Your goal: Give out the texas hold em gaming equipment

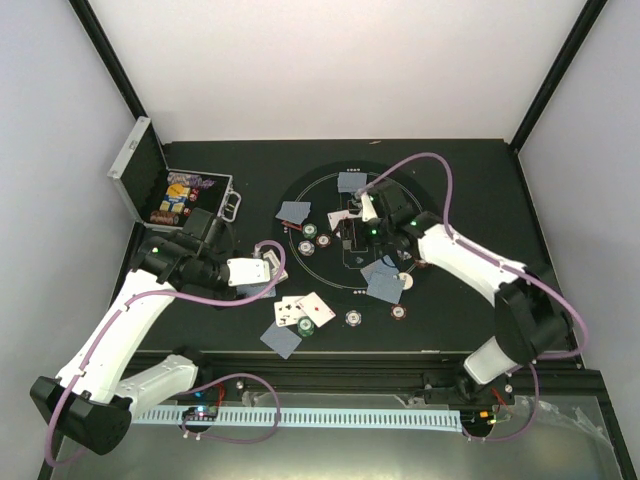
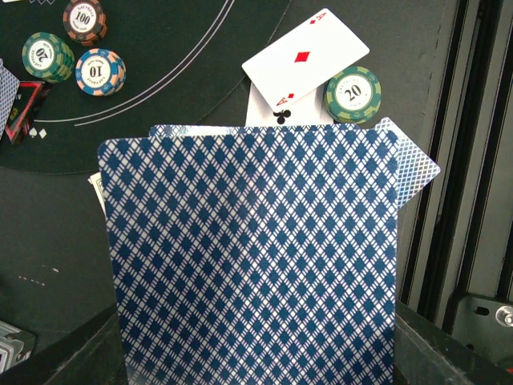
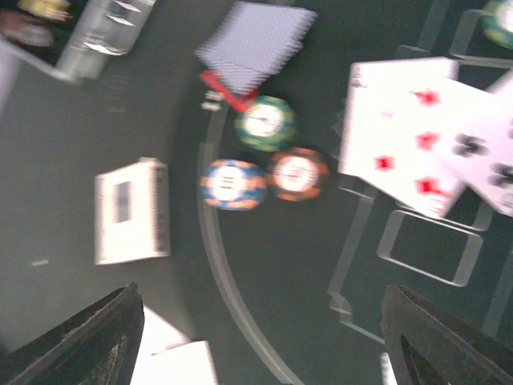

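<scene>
My left gripper is shut on a few playing cards whose blue-diamond backs fill the left wrist view. Beyond them lie a face-up ace of diamonds, a green 20 chip and three chips at the upper left. My right gripper is open and empty above the mat. Under it are green, blue and brown-red chips, a red triangle marker, a pile of face-down cards and face-up cards.
The round black mat carries scattered cards, chips and a white disc. Face-up cards and a face-down card lie at its near left. The open silver case stands at the far left.
</scene>
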